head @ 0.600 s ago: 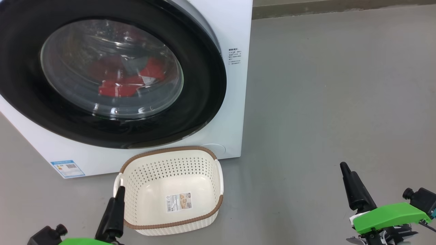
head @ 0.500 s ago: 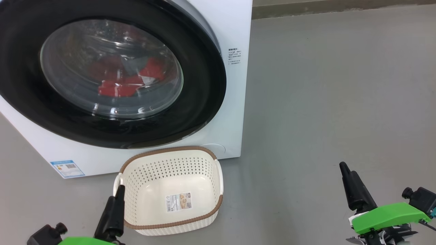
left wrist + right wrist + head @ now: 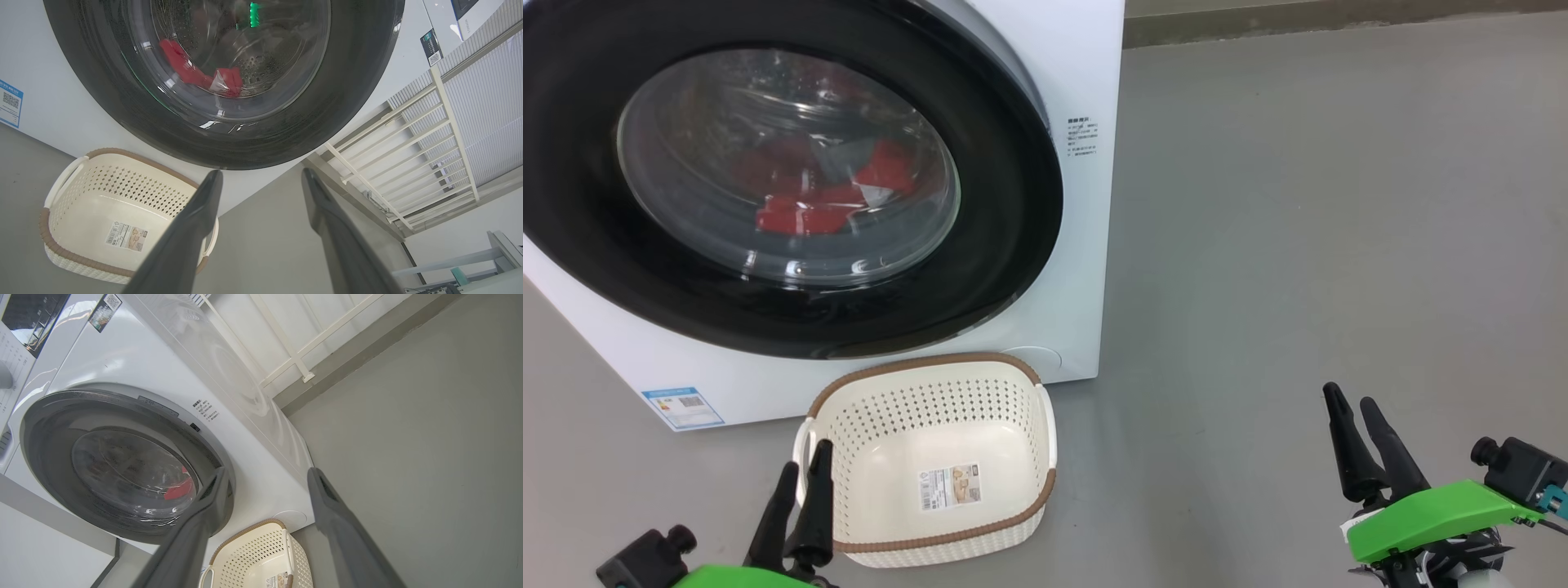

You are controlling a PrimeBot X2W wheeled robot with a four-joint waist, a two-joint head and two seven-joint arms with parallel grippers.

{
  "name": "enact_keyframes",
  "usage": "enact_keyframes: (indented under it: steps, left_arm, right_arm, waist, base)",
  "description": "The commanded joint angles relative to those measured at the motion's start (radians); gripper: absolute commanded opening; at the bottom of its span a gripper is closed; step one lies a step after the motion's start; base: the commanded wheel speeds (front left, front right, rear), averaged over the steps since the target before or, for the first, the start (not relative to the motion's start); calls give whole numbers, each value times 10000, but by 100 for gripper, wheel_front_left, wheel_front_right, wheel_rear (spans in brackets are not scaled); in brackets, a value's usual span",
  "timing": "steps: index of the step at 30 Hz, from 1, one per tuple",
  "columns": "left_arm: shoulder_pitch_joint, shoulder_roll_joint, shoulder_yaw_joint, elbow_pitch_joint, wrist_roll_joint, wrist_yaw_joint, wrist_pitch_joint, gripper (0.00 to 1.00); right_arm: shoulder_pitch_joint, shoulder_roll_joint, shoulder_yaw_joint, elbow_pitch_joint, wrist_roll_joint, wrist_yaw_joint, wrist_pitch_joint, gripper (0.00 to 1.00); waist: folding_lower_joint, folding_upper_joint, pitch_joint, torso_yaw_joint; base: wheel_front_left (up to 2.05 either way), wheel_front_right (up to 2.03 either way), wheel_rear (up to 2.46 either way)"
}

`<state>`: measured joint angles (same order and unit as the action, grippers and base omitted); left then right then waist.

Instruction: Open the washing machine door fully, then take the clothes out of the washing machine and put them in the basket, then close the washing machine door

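**Two tools open and empty, door slightly ajar, clothes in the drum**

- Left tool [image 3: 806, 455]: fingers spread wide, nothing between them. In the head view it sits low by the left end of the basket [image 3: 931, 363]. The fingertips overlap the basket's white handle there, and I cannot tell if they touch it. The left wrist view has the same tool [image 3: 262, 173] pointing at the bottom of the door rim.
- Right tool [image 3: 1348, 395]: also spread wide and empty, over bare floor [image 3: 1298, 204]. It is well apart from the basket and off to the machine's right. In its own wrist view the tool [image 3: 268, 471] frames the machine's lower front corner.
- Washing machine door [image 3: 1013, 204]: slightly ajar, black rim a little off the front panel.
- Washing machine [image 3: 1086, 65]: stands on the floor with its side running back toward the floor's far edge at the wall base. A blue sticker [image 3: 682, 406] is low on the front.
- Clothes [image 3: 805, 216]: red pile with a bit of grey and white, low in the drum behind the glass.
- Basket: empty and upright on the floor, just in front of the machine below the door. I cannot tell if it touches the machine. A paper label [image 3: 950, 486] is on its bottom.
- White railing [image 3: 408, 143] stands behind the machine.
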<state>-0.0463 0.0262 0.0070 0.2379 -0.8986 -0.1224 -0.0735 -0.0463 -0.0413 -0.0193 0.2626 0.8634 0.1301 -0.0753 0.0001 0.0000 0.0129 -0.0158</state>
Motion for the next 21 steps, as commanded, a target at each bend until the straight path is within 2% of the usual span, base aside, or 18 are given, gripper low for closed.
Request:
enact_keyframes:
  steps: [1, 21]
  left_arm:
    - [-504, 162, 156, -324, 321, 42, -144, 100]
    - [-610, 189, -4, -562, 2685, 142, -736, 100]
  right_arm:
    - [-482, -156, 162, -313, -327, 3, -138, 100]
    - [-606, -270, 527, -524, -2541, 4, -726, 100]
  waist:
    - [-1, 0, -1, -5]
    - [-1, 0, 41, -125]
  base:
    - [0, 0, 0]
    - [0, 0, 0]
